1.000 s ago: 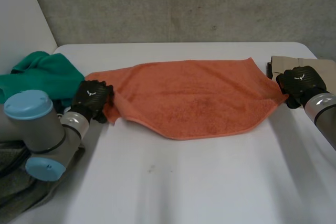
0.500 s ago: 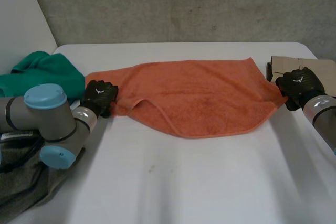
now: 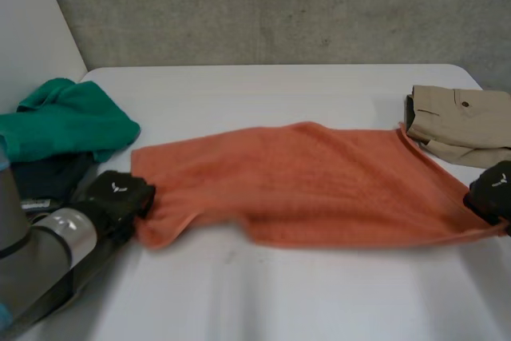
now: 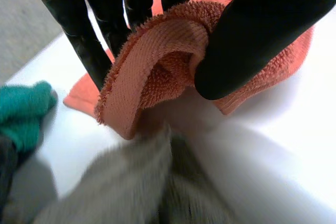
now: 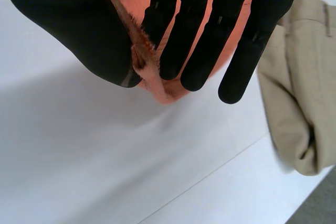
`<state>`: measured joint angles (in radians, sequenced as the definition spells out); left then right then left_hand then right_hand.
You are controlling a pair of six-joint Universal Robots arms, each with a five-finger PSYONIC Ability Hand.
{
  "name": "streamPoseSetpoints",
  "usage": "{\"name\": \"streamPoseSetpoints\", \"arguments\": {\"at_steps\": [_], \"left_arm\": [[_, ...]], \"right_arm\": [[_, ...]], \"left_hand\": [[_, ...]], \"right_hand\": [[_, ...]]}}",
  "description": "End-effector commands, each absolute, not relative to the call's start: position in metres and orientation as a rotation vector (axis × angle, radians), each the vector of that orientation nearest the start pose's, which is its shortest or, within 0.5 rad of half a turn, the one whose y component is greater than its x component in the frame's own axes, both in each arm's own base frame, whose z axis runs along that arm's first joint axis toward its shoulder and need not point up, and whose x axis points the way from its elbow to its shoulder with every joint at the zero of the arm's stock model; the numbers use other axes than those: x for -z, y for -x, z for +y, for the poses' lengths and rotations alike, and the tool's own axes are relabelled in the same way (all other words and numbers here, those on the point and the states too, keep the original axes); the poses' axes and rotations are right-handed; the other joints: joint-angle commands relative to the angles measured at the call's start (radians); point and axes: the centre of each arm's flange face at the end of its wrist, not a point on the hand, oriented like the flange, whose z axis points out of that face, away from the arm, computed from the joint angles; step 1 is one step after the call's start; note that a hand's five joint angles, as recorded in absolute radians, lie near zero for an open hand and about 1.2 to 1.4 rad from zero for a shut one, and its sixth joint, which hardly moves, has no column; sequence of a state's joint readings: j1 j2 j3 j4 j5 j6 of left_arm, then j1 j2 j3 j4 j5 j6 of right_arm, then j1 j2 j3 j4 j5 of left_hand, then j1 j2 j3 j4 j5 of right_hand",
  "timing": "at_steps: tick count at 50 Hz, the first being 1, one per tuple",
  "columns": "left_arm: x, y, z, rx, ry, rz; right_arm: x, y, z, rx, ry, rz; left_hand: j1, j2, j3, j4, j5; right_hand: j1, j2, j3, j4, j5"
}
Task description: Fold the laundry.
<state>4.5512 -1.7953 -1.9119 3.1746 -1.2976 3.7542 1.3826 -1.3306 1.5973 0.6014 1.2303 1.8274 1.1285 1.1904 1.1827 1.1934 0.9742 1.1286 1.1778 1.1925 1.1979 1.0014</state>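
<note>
An orange towel (image 3: 311, 185) lies stretched across the middle of the white table (image 3: 263, 293). My left hand (image 3: 120, 195) grips its near left corner; in the left wrist view the thumb (image 4: 257, 30) pinches the towel's folded hem (image 4: 157, 61) against the fingers. My right hand (image 3: 493, 191) holds the towel's near right corner. In the right wrist view the thumb (image 5: 79, 30) and straight fingers (image 5: 194, 40) pinch the orange corner (image 5: 152, 74) between them.
A green cloth (image 3: 68, 121) and a dark garment (image 3: 44, 177) are heaped at the table's left. Folded beige trousers (image 3: 463, 121) lie at the back right, also beside my right hand (image 5: 296, 93). Grey cloth (image 4: 136, 187) hangs below the left hand.
Both hands have pulled the towel toward the table's near edge, and it now lies flatter and lower. The left hand has closed on its corner.
</note>
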Motion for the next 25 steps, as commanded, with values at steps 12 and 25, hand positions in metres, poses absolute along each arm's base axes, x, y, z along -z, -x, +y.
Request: {"name": "streamPoseSetpoints", "arguments": {"at_steps": [12, 25], "left_arm": [[-0.169, 0.205, -0.339, 1.984, -0.947, 2.415], [-0.173, 0.222, -0.409, 2.234, -0.677, 2.267]], "right_arm": [[-0.179, -0.145, -0.354, 1.729, 1.492, 2.562], [-0.169, -0.183, -0.421, 2.273, 1.233, 2.342]], "left_hand": [[0.268, 0.206, 0.214, 0.203, 0.248], [0.268, 0.206, 0.214, 0.203, 0.248]], "right_hand": [[0.268, 0.218, 0.204, 0.198, 0.220], [0.268, 0.218, 0.204, 0.198, 0.220]]}}
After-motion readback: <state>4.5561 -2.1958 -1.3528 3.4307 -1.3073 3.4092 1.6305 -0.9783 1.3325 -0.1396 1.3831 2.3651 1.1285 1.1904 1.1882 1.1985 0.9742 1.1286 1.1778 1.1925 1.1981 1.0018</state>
